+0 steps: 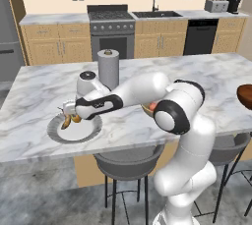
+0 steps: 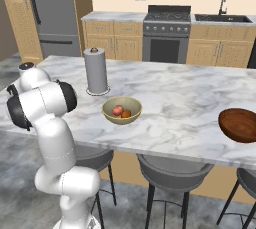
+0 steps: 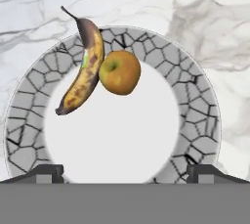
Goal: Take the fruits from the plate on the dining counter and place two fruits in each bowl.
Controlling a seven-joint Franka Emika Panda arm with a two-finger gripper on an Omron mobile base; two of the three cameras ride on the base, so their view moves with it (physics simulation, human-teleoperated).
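On the white marble dining counter (image 1: 39, 91) lies the light-grey plate (image 3: 29, 100) (image 1: 86, 133). It holds a spotted banana (image 3: 83, 74) (image 1: 65, 123) and, touching the banana's side, a yellow-green round fruit (image 3: 119, 71). My gripper (image 3: 125, 171) (image 1: 66, 110) hangs just above the plate, open, with nothing between its fingertips (image 3: 46, 171). The tan-yellow bowl (image 2: 121, 118) holds a red fruit (image 2: 118, 109) and an orange fruit (image 2: 126, 114). Further right, the dark reddish-brown bowl (image 2: 239, 124) (image 1: 245, 96) sits near the counter's edge; I see nothing inside it.
A grey paper-towel roll (image 1: 108, 68) (image 2: 96, 70) stands upright behind the plate and the tan bowl. Grey stools (image 1: 128, 162) are tucked under the counter's near edge. My arm (image 1: 142, 91) reaches leftward across the counter in front of the tan bowl.
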